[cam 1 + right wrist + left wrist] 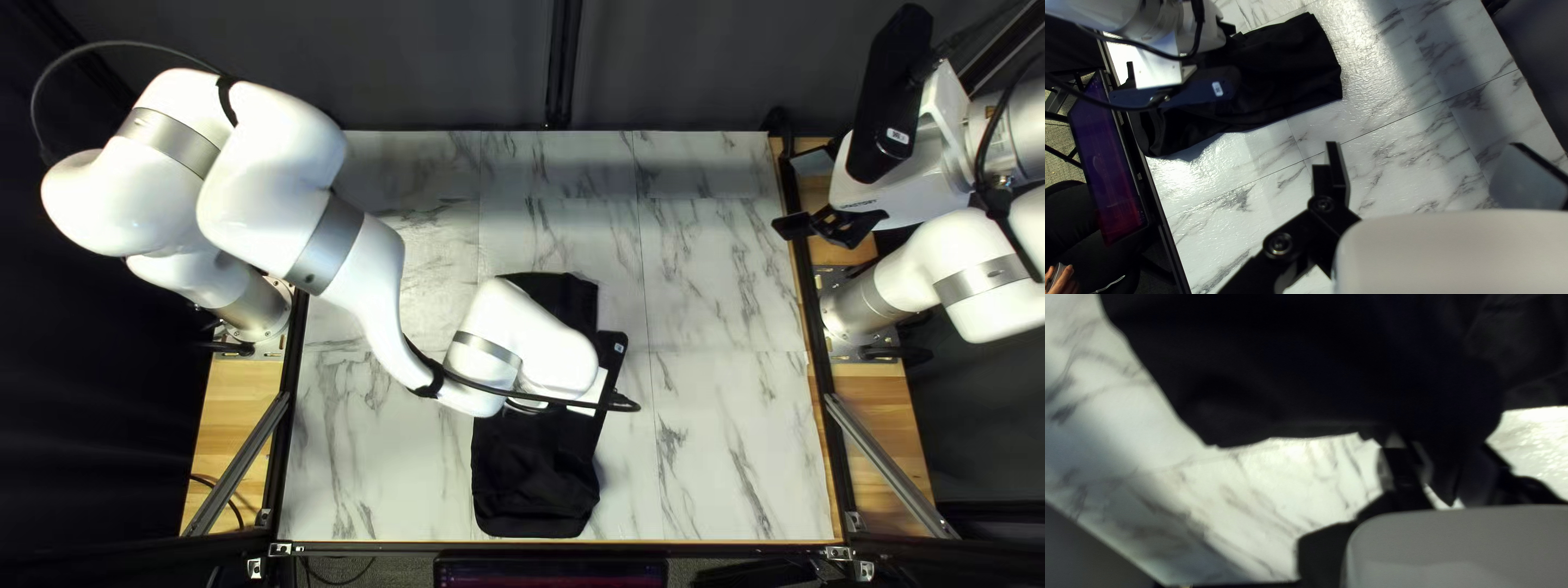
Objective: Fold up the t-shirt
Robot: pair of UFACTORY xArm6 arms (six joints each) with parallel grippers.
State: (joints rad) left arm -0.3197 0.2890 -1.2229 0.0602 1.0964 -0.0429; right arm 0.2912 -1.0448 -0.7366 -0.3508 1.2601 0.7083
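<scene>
The black t-shirt lies as a long narrow strip in the top left view, partly hidden under my left arm. My left gripper is mostly covered by its own wrist there. Seen from the left wrist, the dark cloth of the t-shirt runs down between both fingers of the left gripper, which is shut on it. My right gripper is at the table's right edge, away from the cloth. In the right wrist view the right gripper is open and empty, with the t-shirt ahead and off to one side.
The marble-patterned table lies around the cloth. My left arm reaches low across it from the left. A screen stands beyond the near edge, with a person's hand beside it. Dark frame bars border the table.
</scene>
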